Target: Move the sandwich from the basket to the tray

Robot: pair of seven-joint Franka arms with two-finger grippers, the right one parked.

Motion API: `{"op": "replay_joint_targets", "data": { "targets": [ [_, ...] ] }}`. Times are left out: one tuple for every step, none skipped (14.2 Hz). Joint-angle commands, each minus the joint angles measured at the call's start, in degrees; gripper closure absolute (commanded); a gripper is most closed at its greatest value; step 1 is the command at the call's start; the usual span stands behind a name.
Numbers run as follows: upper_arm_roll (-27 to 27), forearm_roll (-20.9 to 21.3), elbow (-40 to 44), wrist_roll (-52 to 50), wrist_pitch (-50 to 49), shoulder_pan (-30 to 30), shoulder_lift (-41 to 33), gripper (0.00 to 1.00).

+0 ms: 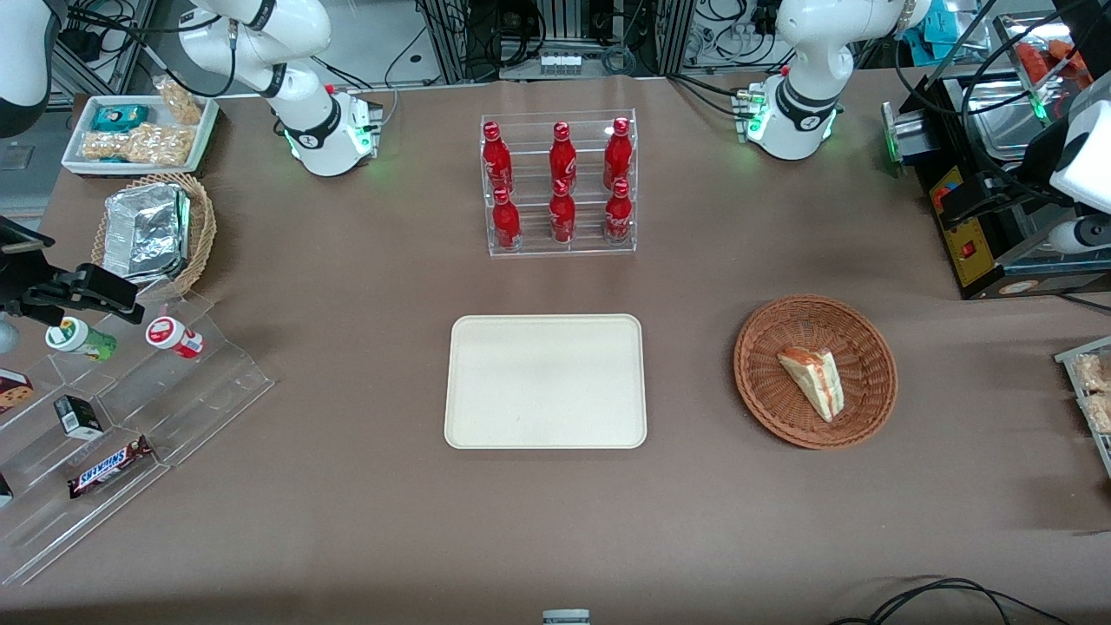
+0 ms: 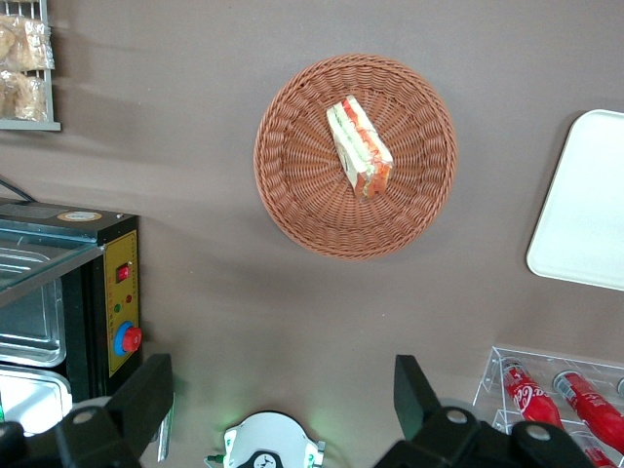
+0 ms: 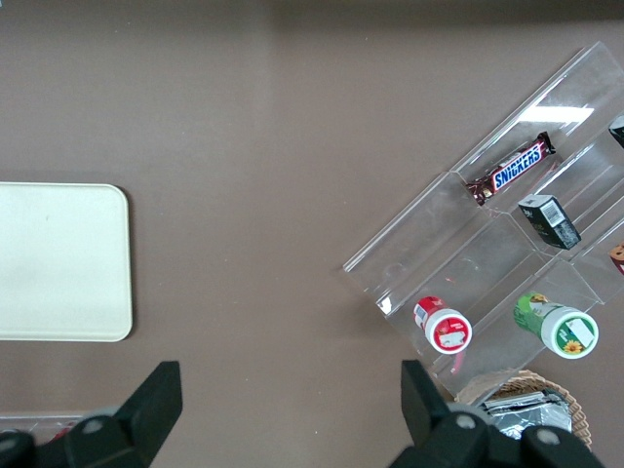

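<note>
The sandwich (image 1: 813, 378) (image 2: 359, 146), a white wedge with orange-red and green layers, lies on its side in the reddish-brown wicker basket (image 1: 764, 382) (image 2: 292, 195). The cream tray (image 1: 545, 382) (image 2: 585, 205) (image 3: 58, 263) lies flat beside the basket, toward the parked arm's end, with nothing on it. My gripper (image 2: 283, 395) hangs high over the table at the working arm's end, farther from the front camera than the basket. It is open wide, nothing is between its fingers (image 2: 146, 390), and it is well apart from the sandwich.
A clear rack of red bottles (image 1: 560, 187) stands farther from the front camera than the tray. A black machine with a red button (image 1: 981, 234) (image 2: 117, 292) sits near the working arm's base. A stepped acrylic shelf of snacks (image 1: 130, 408) and a tan foil-filled basket (image 1: 152, 230) lie toward the parked arm's end.
</note>
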Motion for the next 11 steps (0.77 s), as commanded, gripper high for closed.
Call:
{"op": "replay_joint_targets", "data": {
  "targets": [
    [0.0,-1.2,-0.3,0.6,0.5,-0.1,-0.4,0.00],
    [0.0,-1.1,-0.4,0.2,0.2,-0.1,-0.4,0.00],
    [0.0,-1.1,-0.4,0.1,0.3,-0.1,-0.3,0.00],
    [0.0,-1.1,-0.4,0.0,0.3,-0.1,-0.3,0.00],
    [0.0,-1.1,-0.5,0.0,0.3,-0.1,-0.3,0.00],
    [0.0,-1.1,-0.7,0.0,0.2,-0.1,-0.1,0.00],
    [0.0,-1.1,-0.7,0.0,0.1,-0.1,0.4,0.00],
    [0.0,-1.0,-1.0,-0.1,0.0,-0.1,0.9,0.00],
    [0.1,-1.0,-1.4,-0.2,-0.1,0.1,1.7,0.00],
    [0.2,-1.0,-2.6,-0.5,0.1,0.5,2.6,0.00],
    [0.3,-1.1,-3.4,-1.9,0.7,0.5,3.6,0.00]
  ]
}}
